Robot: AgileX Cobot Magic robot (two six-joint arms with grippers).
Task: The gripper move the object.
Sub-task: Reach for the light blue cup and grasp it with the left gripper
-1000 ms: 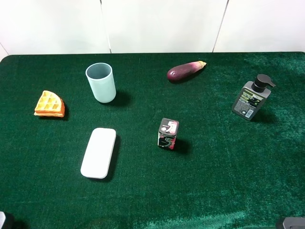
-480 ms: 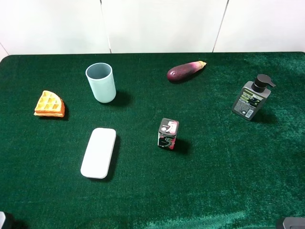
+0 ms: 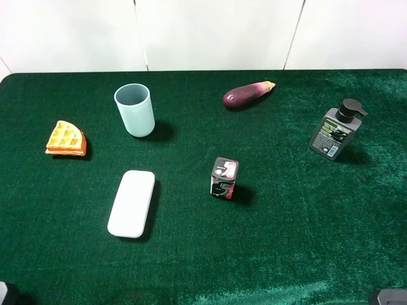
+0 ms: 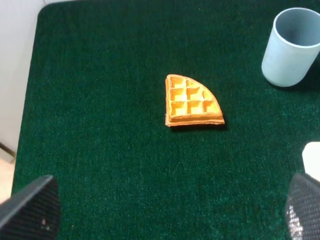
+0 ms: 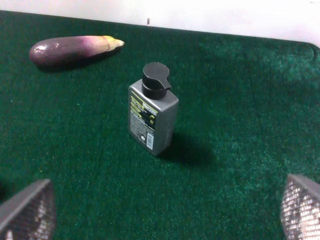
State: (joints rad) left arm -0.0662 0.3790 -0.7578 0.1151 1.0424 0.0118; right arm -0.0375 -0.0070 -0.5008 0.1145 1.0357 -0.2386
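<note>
A white panelled wall [image 3: 210,32] runs behind a table [image 3: 305,248] covered in dark green cloth. The pale blue-green cup [image 3: 134,110] stands upright, mouth up, on the far left part of the table, touching none of the other things. A waffle wedge [image 3: 65,138] lies to its left, closer to the table's edge, and a flat white case [image 3: 131,203] lies nearer the front. A small black box [image 3: 224,177] stands near the middle. A purple eggplant [image 3: 247,94] lies along the far side, right of the cup, and a grey pump bottle [image 3: 335,130] with a black cap stands at the right.

The left gripper [image 4: 167,210] has its 2 fingers spread wide apart above the cloth, facing the waffle wedge, with the cup farther off. The right gripper [image 5: 165,210] is just as wide open, facing the pump bottle, with the eggplant beyond. Both are well apart from the cup.
</note>
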